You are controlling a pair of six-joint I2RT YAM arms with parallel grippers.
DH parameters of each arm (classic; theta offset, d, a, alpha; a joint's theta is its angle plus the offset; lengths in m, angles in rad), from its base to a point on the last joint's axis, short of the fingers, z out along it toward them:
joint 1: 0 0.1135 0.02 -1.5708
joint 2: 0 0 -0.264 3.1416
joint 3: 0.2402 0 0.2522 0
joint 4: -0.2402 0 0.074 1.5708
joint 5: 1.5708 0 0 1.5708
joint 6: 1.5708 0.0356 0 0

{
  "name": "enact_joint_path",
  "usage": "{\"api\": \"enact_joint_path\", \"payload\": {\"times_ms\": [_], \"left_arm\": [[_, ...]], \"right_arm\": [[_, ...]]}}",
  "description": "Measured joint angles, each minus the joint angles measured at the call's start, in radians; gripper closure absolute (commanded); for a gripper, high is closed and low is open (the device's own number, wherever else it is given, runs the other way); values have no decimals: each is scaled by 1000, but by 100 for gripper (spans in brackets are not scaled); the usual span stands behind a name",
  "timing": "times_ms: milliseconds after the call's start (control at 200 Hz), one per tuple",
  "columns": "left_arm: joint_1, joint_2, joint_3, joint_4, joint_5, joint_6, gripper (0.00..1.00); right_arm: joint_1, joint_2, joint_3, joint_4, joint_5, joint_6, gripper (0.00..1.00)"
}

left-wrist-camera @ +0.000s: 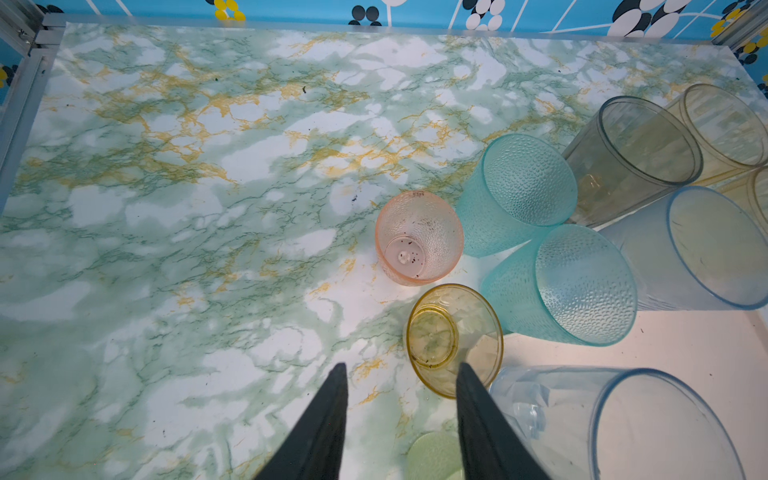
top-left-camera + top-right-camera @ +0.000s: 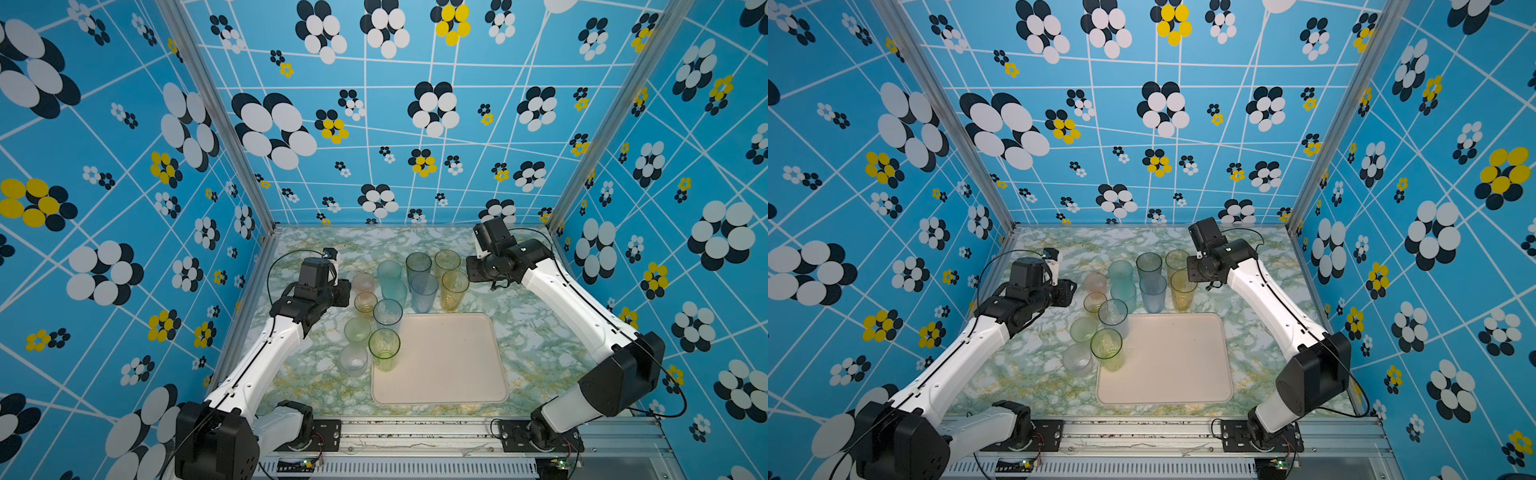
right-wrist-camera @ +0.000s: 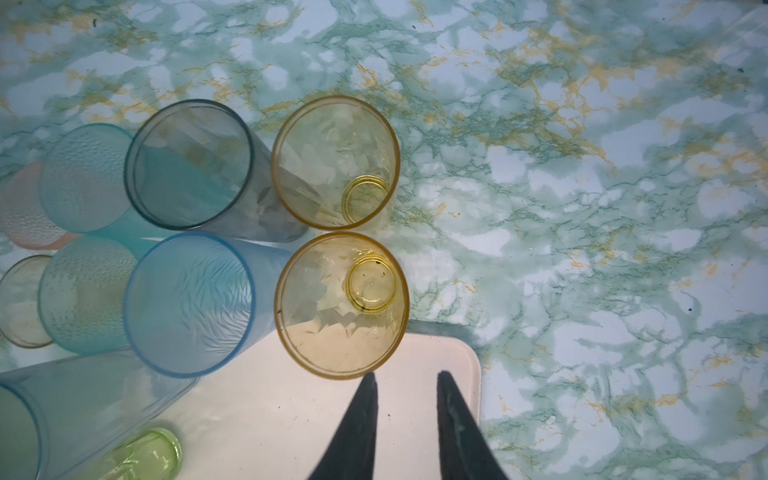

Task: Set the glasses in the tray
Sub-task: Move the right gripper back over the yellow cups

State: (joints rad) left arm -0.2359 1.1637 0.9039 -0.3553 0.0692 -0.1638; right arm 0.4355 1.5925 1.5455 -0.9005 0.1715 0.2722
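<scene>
Left end effector spread, empty, beside the orange glass; right end effector parted, empty, near an amber glass

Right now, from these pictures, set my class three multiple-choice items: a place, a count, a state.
1. The pink glass stands: A. on the tray B. on the table, left of the teal glasses C. inside another glass.
2. Tall amber glasses number: A. one B. two C. four.
3. The right gripper is: A. open and empty B. gripping a glass C. out of view.
Answers: B, it sits on marble, off the tray; B, two amber rims show; A, its fingers stand apart, nothing between.
</scene>
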Motion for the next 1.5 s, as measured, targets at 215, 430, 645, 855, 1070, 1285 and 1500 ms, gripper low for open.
{"api": "enact_joint_path", "payload": {"times_ms": [215, 430, 645, 855, 1070, 1285, 1500], "left_arm": [[0, 0, 0, 4, -2, 0, 56], [0, 6, 0, 5, -2, 1, 56], [1, 15, 0, 5, -2, 3, 56], [6, 20, 0, 5, -2, 3, 56], [10, 20, 0, 11, -1, 3, 56], [18, 27, 0, 11, 3, 4, 56], [21, 33, 0, 12, 6, 7, 56]], "right_arm": [[-32, 96, 10, -8, -53, -24, 74], [-48, 132, 21, -11, -64, -39, 76], [-48, 161, 73, -16, -80, -51, 77], [-48, 177, 84, -26, -80, -54, 77], [-48, 197, 89, -34, -80, -56, 78], [-48, 216, 94, -37, -80, -59, 80], [-48, 242, 95, -38, -81, -59, 80]]}}
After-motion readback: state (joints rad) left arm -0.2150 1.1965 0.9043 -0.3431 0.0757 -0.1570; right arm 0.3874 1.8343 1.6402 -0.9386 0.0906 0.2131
